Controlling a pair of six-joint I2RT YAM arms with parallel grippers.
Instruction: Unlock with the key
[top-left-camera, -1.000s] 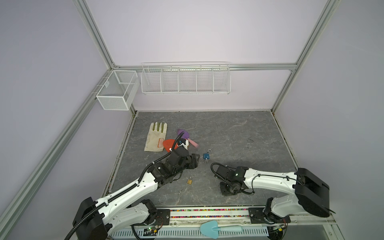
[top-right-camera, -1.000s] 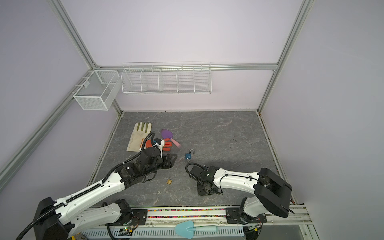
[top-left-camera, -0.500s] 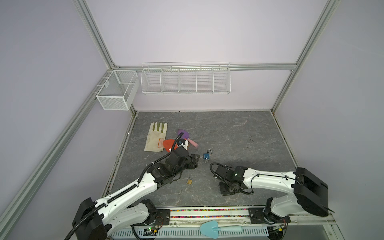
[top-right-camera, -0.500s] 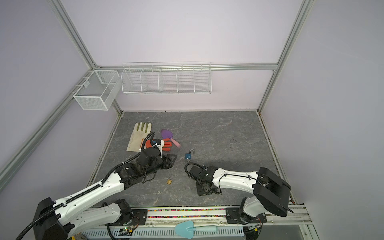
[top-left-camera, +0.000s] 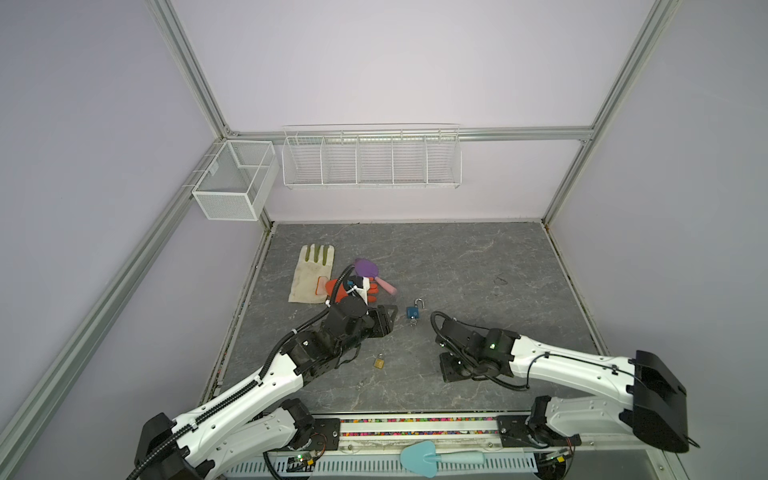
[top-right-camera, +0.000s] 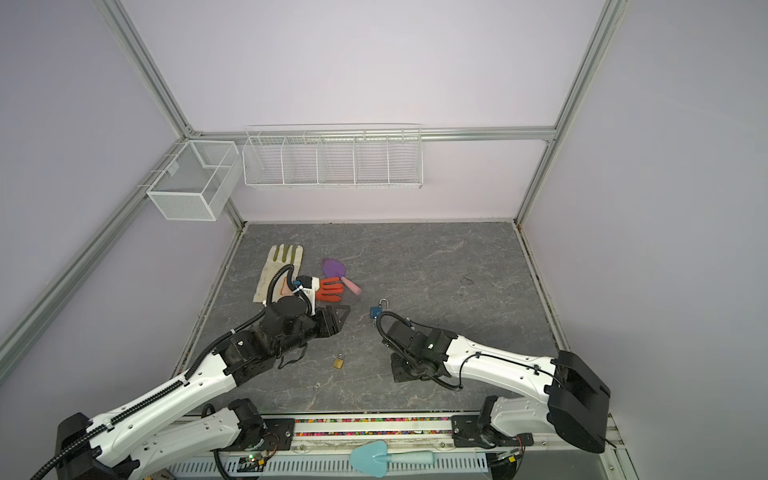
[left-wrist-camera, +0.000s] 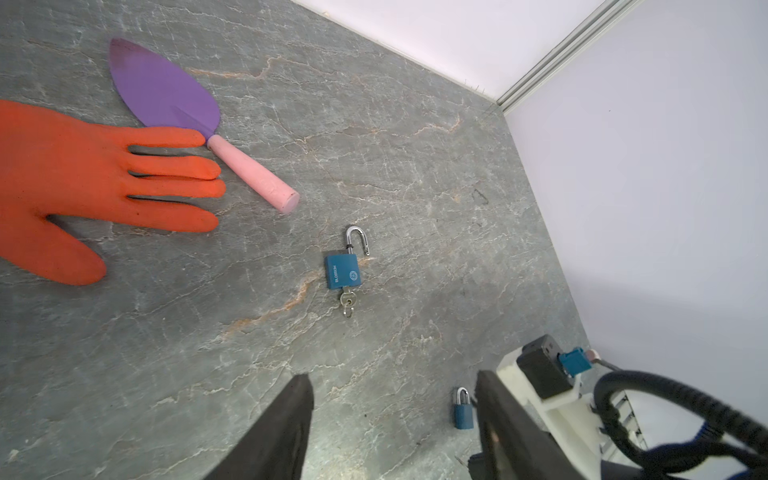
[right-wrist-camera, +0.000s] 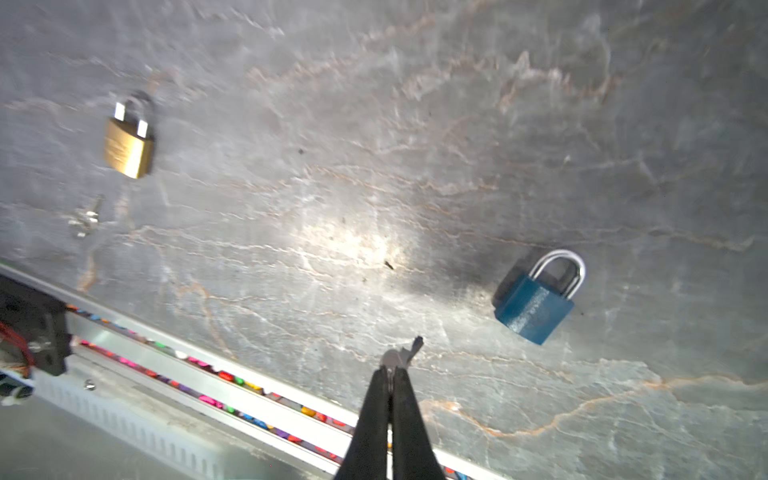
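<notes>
In the right wrist view my right gripper (right-wrist-camera: 390, 372) is shut on a small silver key (right-wrist-camera: 400, 354) that sticks out past its tips, low over the grey floor. A closed blue padlock (right-wrist-camera: 536, 303) lies a short way from those tips. In both top views this gripper (top-left-camera: 455, 370) (top-right-camera: 409, 370) points down near the front, and that padlock is hidden there. Another blue padlock (left-wrist-camera: 343, 270) (top-left-camera: 413, 311) lies with its shackle sprung and a key (left-wrist-camera: 348, 301) in it. My left gripper (left-wrist-camera: 392, 390) (top-left-camera: 384, 320) hovers open and empty beside it.
A brass padlock (right-wrist-camera: 129, 145) (top-left-camera: 378, 362) and a loose key (right-wrist-camera: 85, 216) lie between the arms. An orange glove (left-wrist-camera: 83, 183), a purple trowel (left-wrist-camera: 166, 91) and a beige glove (top-left-camera: 312, 272) lie at the left. Wire baskets (top-left-camera: 370, 158) hang on the back wall.
The right arm has risen slightly with its jaws closing on the key. The left arm has also risen slightly.
</notes>
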